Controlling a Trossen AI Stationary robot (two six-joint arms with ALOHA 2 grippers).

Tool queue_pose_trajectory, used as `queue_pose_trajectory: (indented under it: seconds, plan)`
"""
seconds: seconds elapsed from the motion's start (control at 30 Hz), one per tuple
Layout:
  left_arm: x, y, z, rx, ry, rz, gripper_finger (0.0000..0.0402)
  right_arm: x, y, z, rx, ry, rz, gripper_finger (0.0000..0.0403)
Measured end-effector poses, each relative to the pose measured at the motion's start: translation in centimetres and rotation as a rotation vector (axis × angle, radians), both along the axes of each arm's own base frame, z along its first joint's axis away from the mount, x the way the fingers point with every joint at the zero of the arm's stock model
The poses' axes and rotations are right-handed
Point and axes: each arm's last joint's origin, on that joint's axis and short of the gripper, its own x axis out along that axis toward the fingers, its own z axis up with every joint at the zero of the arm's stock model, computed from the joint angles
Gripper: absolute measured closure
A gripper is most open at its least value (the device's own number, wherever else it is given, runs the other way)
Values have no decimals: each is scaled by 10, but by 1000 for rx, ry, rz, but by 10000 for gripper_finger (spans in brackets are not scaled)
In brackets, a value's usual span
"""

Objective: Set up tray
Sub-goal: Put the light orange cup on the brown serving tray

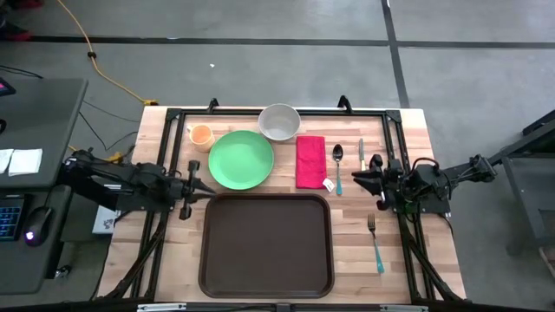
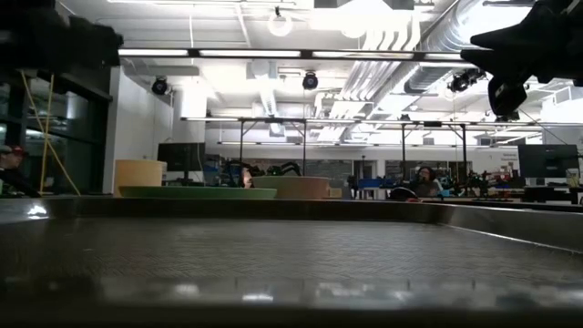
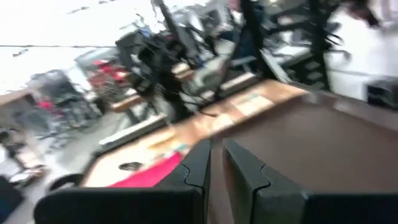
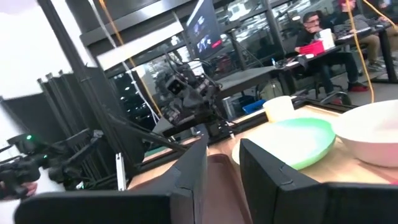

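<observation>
**Tray empty, both arms near its far corners**

Tray (image 1: 266, 244): lower centre of the high view, nearest the front edge of the table (image 1: 408, 260), nothing in it. Fork (image 1: 375, 243) lies to its right.

Left gripper (image 1: 206, 186): left of the tray's upper-left corner, fingers (image 3: 200, 167) a narrow slit apart, holding nothing.

Right gripper (image 1: 357, 178): right of the upper-right corner, narrow gap, empty.

Farther up: green plate (image 1: 241, 159), red napkin (image 1: 310, 161), spoon (image 1: 337, 165), orange cup (image 1: 201, 136), white bowl (image 1: 279, 122).
</observation>
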Motion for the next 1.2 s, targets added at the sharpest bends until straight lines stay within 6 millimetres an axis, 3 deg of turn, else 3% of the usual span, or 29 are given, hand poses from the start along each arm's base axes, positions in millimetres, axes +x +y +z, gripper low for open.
queue_pose_trajectory:
  seconds: [0.27,0.53,0.83,1.2]
  plan:
    - [-9,7,38,-32,-70,163,328,0,-2,0,43,-2,-57,329]
    - [-19,13,92,-27,-54,277,328,-1,-3,1,54,-6,-108,329]
    - [-16,15,147,29,76,358,328,-2,-4,5,58,-50,-118,329]
    - [-5,16,181,102,331,527,328,-2,-4,7,47,-68,-137,329]
